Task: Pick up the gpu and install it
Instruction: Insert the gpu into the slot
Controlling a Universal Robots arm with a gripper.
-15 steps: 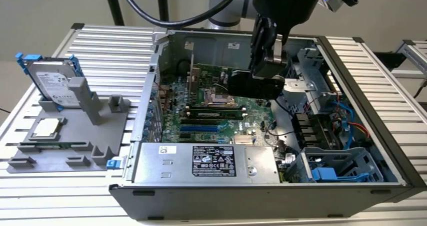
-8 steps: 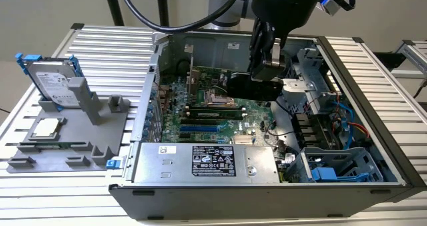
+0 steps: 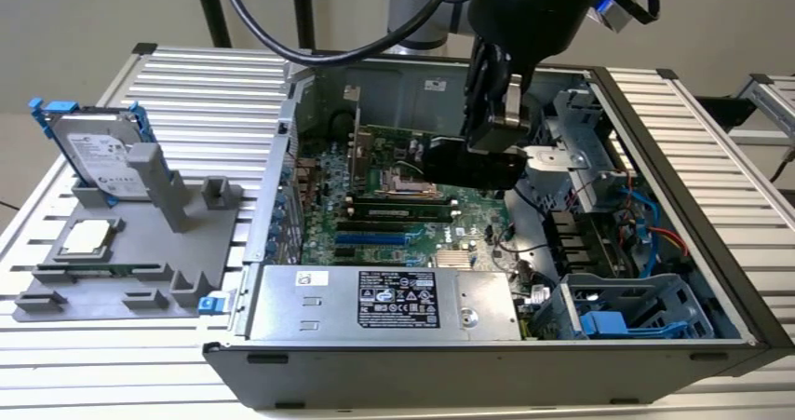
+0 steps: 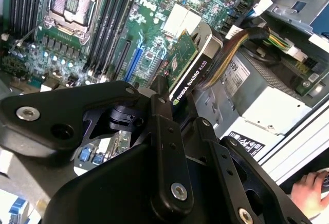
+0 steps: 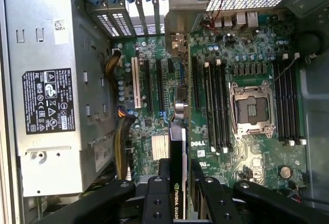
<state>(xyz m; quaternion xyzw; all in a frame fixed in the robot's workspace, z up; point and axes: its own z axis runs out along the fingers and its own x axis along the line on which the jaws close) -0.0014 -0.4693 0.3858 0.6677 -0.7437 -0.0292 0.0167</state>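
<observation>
1. Clamped on the gpu: the arm's hand, fingers pressed to both faces of the card, over the open computer case.
2. In the first wrist view, held edge-on above the motherboard, alongside the long expansion slots, power supply to one side.
3. In the second wrist view, showing green board on one face, black shroud on the other.
4. Well apart at the exterior view's left, on the worktop: a hard drive upright in a grey holder.
</observation>
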